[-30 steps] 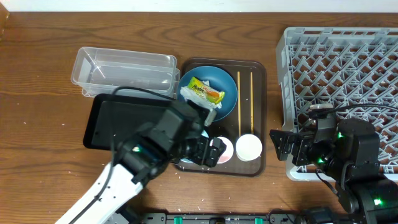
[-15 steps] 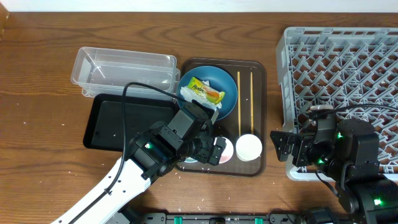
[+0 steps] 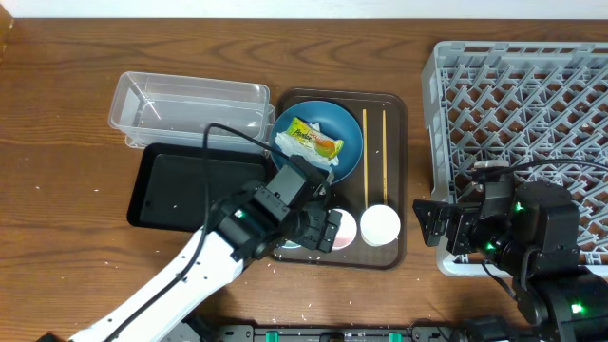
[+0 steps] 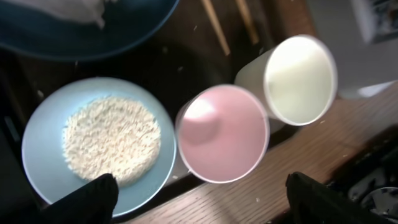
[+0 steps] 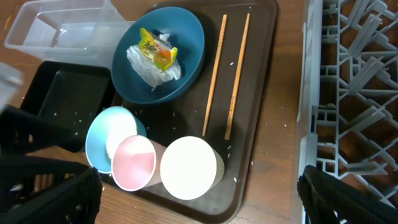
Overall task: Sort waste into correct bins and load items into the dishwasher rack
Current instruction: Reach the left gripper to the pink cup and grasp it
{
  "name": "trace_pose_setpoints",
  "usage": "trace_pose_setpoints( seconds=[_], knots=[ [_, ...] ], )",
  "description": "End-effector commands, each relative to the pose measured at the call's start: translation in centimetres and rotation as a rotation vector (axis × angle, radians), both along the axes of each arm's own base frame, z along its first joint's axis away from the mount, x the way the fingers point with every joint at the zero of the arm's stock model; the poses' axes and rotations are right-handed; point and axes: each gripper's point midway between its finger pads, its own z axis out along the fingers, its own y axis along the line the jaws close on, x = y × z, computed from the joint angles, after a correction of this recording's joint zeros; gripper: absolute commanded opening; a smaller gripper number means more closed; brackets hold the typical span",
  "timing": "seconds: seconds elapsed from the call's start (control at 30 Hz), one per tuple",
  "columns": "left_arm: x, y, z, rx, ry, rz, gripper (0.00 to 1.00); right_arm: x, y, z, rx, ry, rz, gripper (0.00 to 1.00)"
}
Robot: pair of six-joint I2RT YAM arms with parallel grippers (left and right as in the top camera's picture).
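Left wrist view: the left end effector point(image 4: 200, 190) hangs with its fingers spread wide and holding nothing, above the light blue bowl point(image 4: 37, 155) of rice grains point(image 4: 112, 140) and the pink cup point(image 4: 222, 134) just beside it, the white cup point(image 4: 301, 78) next along on the brown serving tray point(image 4: 186, 56). The right end effector point(image 5: 199, 183) is likewise spread and bare, between that tray and the dishwasher rack point(image 3: 532, 114). The dark blue plate point(image 5: 186, 37) holds the snack wrapper point(image 5: 155, 50) and tissue point(image 5: 149, 73), the chopsticks point(image 5: 214, 74) lie beside it, and the clear tub point(image 3: 185, 104) and black tray point(image 3: 180, 185) sit left on the tabletop point(image 3: 57, 114).
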Motion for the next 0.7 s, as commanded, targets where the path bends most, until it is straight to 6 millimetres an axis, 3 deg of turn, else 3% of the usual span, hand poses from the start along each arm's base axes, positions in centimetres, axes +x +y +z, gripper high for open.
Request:
trace_pose_setpoints(
  seconds=[0.0,0.13,0.4,0.43,0.53,0.67],
  knots=[
    [0.8,0.5,-0.8,0.067,-0.006,0.026,0.87,0.0,-0.1,0.7,0.009,-0.012,-0.013,0.99],
    [0.8,0.6,-2.8,0.115,0.048,0.05,0.83,0.0,-0.1,0.6,0.009,-0.008,-0.013,0.99],
    [-1.0,-3.4,-5.5,0.068,0.154,-0.057,0.66,-0.1,-0.1,0.5,0.008,-0.001,-0.013,0.99],
    [-1.1,-3.6,-5.9,0.074,0.155,-0.064,0.61,-0.2,-0.1,0.5,0.007,0.002,-0.013,0.99],
    [-1.2,-3.7,-6.4,0.091,0.16,-0.067,0.3,-0.3,-0.1,0.4,0.006,0.007,-0.012,0.99],
    [-0.6,-3.5,-5.5,0.073,0.139,-0.045,0.06,-0.3,-0.1,0.4,0.007,0.007,-0.012,0.99]
  ],
)
